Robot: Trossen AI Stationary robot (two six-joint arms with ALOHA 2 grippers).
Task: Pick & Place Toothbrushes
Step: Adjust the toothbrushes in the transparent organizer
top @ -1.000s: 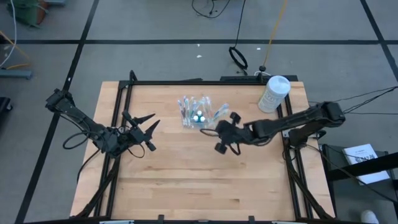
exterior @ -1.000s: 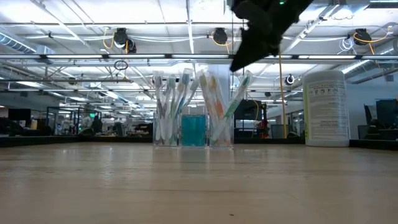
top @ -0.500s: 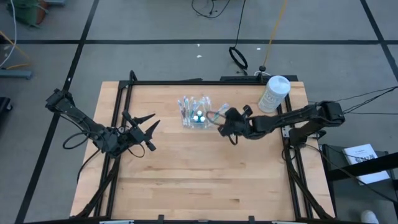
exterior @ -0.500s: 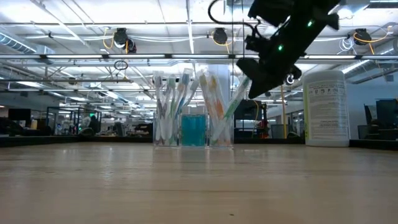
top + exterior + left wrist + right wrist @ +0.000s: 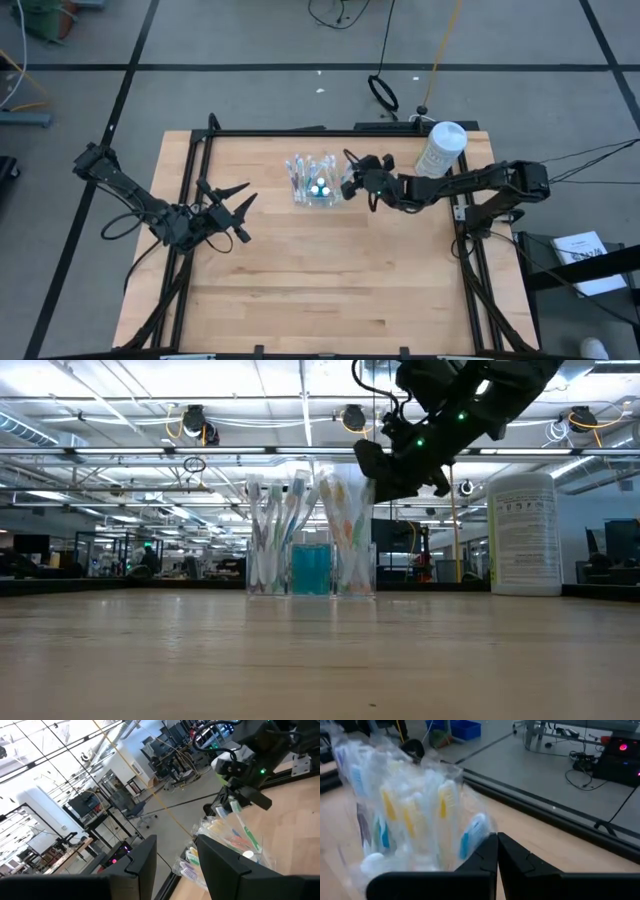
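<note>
The toothbrushes [image 5: 300, 530] stand upright, handles down, in a clear holder [image 5: 315, 182] at the table's far middle. They also show in the right wrist view [image 5: 405, 810]. A green-and-white toothbrush [image 5: 247, 831] slants out of the holder's right side. My right gripper [image 5: 350, 184] is shut, level, right at the holder's right side, above that toothbrush's upper end. It also shows in the low view [image 5: 378, 472] and its own wrist view [image 5: 497, 852]. My left gripper [image 5: 238, 205] waits open and empty at the table's left. My right gripper has its shut fingers [image 5: 250, 797] at the upper end [image 5: 235, 808] of the green-and-white toothbrush, coming level from the table's right. I cannot tell whether they touch it or pinch it. The toothbrush's lower end stays in the holder.
Short blue tubes with white caps [image 5: 311, 570] stand in the holder's middle. A tall white canister [image 5: 440, 150] stands at the far right, close behind my right arm. The black frame rails [image 5: 190, 200] run along the table's left and right sides.
My right gripper has gone toward the far edge, up to the holder's right side, and has come down in the low view. The green toothbrush that leaned out to the right in the low view no longer sticks out there.
</note>
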